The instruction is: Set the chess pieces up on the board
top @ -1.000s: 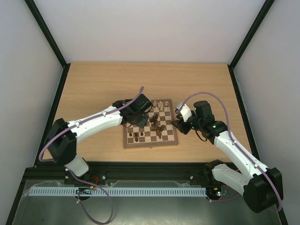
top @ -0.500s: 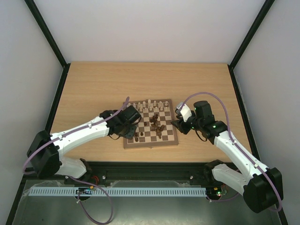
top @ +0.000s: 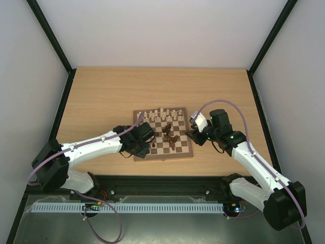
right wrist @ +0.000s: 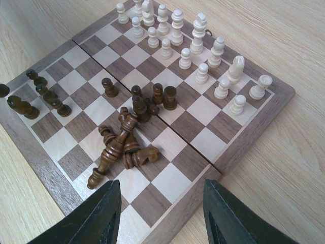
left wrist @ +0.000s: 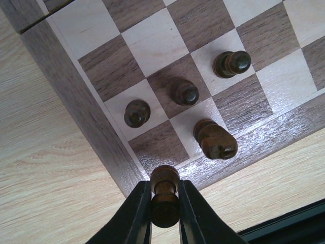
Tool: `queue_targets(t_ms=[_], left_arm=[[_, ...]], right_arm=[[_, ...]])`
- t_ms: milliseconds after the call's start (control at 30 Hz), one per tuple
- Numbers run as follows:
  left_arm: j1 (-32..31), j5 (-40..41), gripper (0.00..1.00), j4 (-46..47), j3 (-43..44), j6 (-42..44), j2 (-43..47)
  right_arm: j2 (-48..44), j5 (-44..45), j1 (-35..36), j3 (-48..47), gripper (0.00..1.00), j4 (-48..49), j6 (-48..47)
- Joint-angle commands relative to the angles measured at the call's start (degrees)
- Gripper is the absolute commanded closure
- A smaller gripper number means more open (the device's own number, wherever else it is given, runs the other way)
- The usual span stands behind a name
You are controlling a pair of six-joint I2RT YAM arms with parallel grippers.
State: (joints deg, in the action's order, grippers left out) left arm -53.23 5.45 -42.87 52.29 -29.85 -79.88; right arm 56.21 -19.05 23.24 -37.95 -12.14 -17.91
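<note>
The checkered wooden board (top: 188, 150) lies mid-table. My left gripper (top: 143, 147) is shut on a dark pawn (left wrist: 164, 195), held above the board's near left corner (left wrist: 133, 179). Three dark pawns and a dark knight (left wrist: 216, 140) stand on the squares just beyond it. My right gripper (right wrist: 160, 213) is open and empty, hovering over the board's right border (right wrist: 172, 226). A heap of fallen dark pieces (right wrist: 124, 145) lies mid-board. Cream pieces (right wrist: 195, 46) stand in two rows along the far side.
Bare wooden table (top: 101, 96) surrounds the board. Black frame posts stand at the table's sides, and a black rail (top: 162, 179) runs along the near edge. The right arm (top: 254, 157) lies right of the board.
My left gripper has moved from the board's left-middle part to its near left corner. The right arm has not moved.
</note>
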Motion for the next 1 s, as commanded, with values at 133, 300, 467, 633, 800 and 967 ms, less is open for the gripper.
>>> queue_targets(t_ms=[133,300,467,633,800,967], left_arm=[[0.0,0.2,0.84,2.8,-1.4,0.3,-2.5],[0.2,0.2,0.84,3.7,-2.1,0.5,-3.2],[0.6,0.5,0.84,3.8,-2.8,0.8,-3.4],[1.0,0.4,0.84,4.4,-3.3,1.1,-3.8],[1.3,0.5,0.83,4.9,-3.3,1.3,-4.0],[1.5,0.4,0.84,5.4,-3.3,1.7,-4.2]], right_arm=[[0.7,-0.9,-0.2,0.6,0.55,-1.4,-1.1],[0.8,-0.8,-0.2,0.6,0.54,-1.4,-1.1],[1.0,-0.8,-0.2,0.6,0.54,-1.4,-1.1],[1.1,-0.8,-0.2,0.6,0.55,-1.4,-1.2],[1.1,-0.8,-0.2,0.6,0.54,-1.4,-1.2],[1.1,-0.8,-0.2,0.7,0.54,-1.4,-1.2]])
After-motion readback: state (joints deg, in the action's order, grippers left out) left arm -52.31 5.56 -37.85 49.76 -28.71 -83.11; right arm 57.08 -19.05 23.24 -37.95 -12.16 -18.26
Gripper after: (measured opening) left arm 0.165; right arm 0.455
